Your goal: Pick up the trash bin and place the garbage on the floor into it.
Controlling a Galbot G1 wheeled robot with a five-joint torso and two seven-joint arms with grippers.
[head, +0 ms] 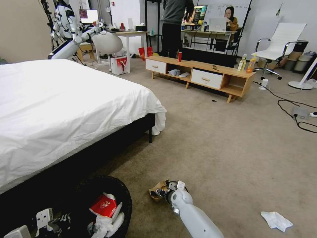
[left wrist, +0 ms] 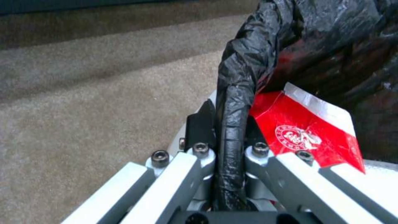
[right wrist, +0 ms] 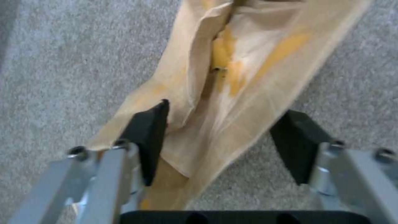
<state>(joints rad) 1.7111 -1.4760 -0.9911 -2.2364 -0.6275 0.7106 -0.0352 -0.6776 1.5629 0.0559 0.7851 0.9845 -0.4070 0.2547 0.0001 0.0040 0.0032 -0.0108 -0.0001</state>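
Note:
The trash bin (head: 123, 195), lined with a crinkled black bag, is at the lower left beside the bed. My left gripper (head: 66, 219) is shut on its rim (left wrist: 230, 124). Inside lie a flat red snack packet (head: 104, 205) (left wrist: 307, 130) and crumpled white tissues (head: 106, 224). My right gripper (head: 161, 191) is down at the carpet, open, with its two black pads (right wrist: 147, 137) on either side of a crumpled brown paper bag (right wrist: 224, 102) (head: 154, 192). Another crumpled white tissue (head: 276, 220) lies on the floor at the lower right.
A bed with a white sheet (head: 66, 105) borders the left. A low wooden cabinet (head: 198, 74) stands at the back with an upright red can (head: 179, 56) and two bottles (head: 247, 63). Cables (head: 297, 115) trail across the carpet at the right. A white chair (head: 280, 43) stands behind.

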